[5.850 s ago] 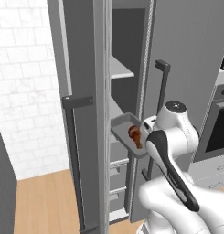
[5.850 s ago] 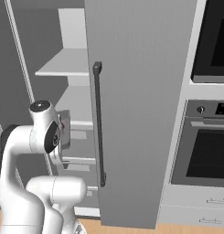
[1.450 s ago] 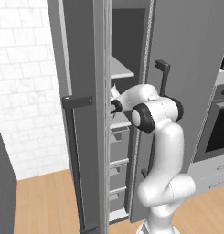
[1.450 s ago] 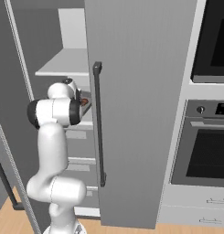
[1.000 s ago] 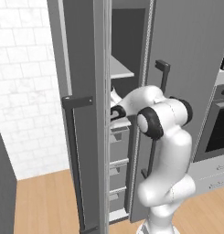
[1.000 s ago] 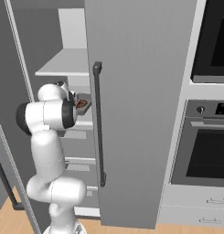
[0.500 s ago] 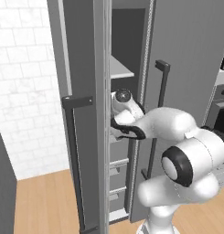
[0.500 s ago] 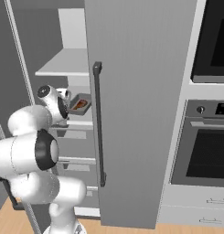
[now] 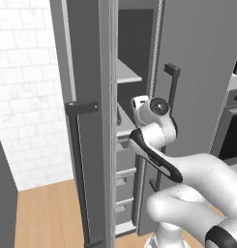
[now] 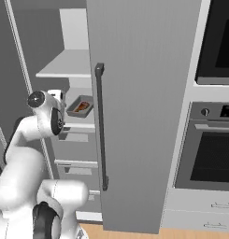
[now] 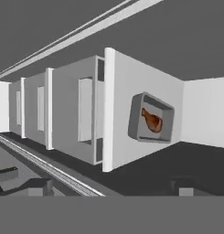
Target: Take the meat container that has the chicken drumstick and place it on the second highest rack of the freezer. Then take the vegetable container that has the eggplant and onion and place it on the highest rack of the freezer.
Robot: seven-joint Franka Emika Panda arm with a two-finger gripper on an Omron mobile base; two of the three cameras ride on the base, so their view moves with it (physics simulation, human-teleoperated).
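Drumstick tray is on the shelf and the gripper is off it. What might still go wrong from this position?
1. The meat container sits well back from the front edge of the second highest rack; a bump could still shift it.
2. The open gripper hangs in front of the freezer opening, so the arm could clip the door as it moves away.

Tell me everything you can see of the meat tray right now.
The meat tray is a shallow grey rectangular container with raised walls, plain and matte like plastic. It sits flat on the lower shelf inside the freezer, just above the drawer fronts and under the upper shelf. One brown-orange drumstick lies inside it. In the hand view, which is rolled sideways, the tool is clear of the tray.
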